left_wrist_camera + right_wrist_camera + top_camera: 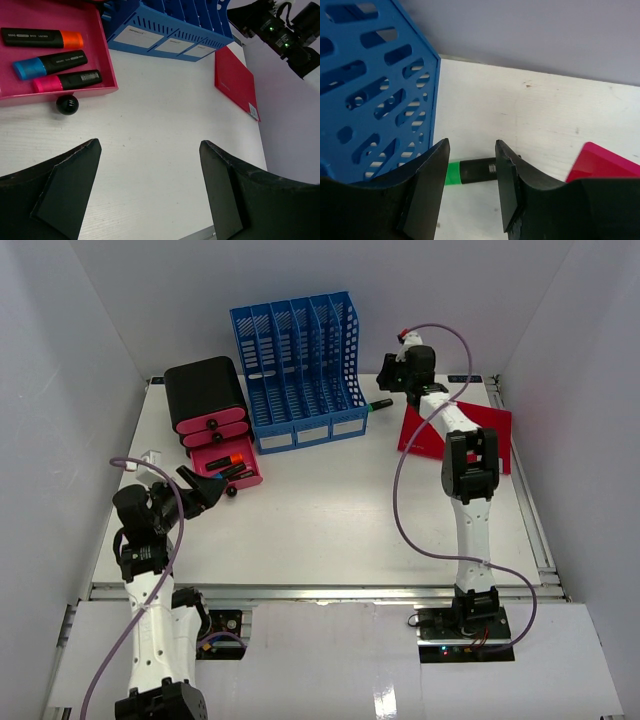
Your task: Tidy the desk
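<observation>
File rack (300,370) at rear of desk (330,530); drawer unit (208,400) left, folder (497,430) right.

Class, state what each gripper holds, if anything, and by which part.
Nothing is held. The left gripper is open above the desk; the right gripper, jaws apart, hangs over the green-capped marker lying there.

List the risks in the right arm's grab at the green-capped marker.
1. The marker lies across the gap of the right gripper, with its ends hidden behind the fingers. If the jaws close, they may shove or roll it rather than pinch it.
2. The blue file rack stands close beside one finger, so a bump might shift it.
</observation>
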Available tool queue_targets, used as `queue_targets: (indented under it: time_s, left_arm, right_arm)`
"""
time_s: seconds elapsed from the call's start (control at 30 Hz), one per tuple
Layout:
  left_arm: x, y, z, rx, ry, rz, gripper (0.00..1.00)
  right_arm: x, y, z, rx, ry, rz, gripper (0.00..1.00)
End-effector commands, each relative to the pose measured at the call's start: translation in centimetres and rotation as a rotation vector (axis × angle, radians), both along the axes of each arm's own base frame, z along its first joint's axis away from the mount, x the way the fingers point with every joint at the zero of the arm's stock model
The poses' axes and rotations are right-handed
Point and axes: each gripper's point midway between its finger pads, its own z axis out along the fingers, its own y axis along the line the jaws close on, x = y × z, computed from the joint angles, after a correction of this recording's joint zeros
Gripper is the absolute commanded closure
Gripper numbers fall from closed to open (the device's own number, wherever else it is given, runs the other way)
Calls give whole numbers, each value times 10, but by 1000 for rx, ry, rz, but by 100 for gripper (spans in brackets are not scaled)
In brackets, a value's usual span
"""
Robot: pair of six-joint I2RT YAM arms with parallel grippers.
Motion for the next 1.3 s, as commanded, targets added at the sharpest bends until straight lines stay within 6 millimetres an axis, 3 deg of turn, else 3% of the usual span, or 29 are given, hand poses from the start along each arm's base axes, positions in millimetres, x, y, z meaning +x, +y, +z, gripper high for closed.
queue_targets:
  time_s: [0.0, 0.2, 0.63, 0.8, 0.93, 0.97, 1.17, 1.27]
  left_arm:
    - [2, -2, -2, 12, -19, -29, 9]
    - [2, -3, -2, 11, -19, -37, 9]
    - [1, -3, 0, 18, -31, -35, 9]
    - [0, -3, 0, 19, -36, -36, 9]
    - [0, -3, 1, 21, -40, -37, 9]
    - [0, -4, 1, 22, -41, -37, 9]
    - [-2, -5, 5, 23, -55, -41, 9]
    - [-2, -5, 5, 24, -58, -43, 9]
  right_arm:
    - [29, 14, 38, -35, -191, -49, 52]
    - [41, 12, -11, -81, -135, -109, 52]
    - [32, 9, -65, -174, -35, -44, 55]
    - [23, 8, -74, -169, 11, -22, 55]
    - [3, 12, -90, -141, 75, 39, 56]
    - [0, 14, -85, -132, 75, 58, 56]
    - [-23, 16, -96, -130, 142, 104, 57]
    - [-31, 13, -89, -126, 149, 103, 57]
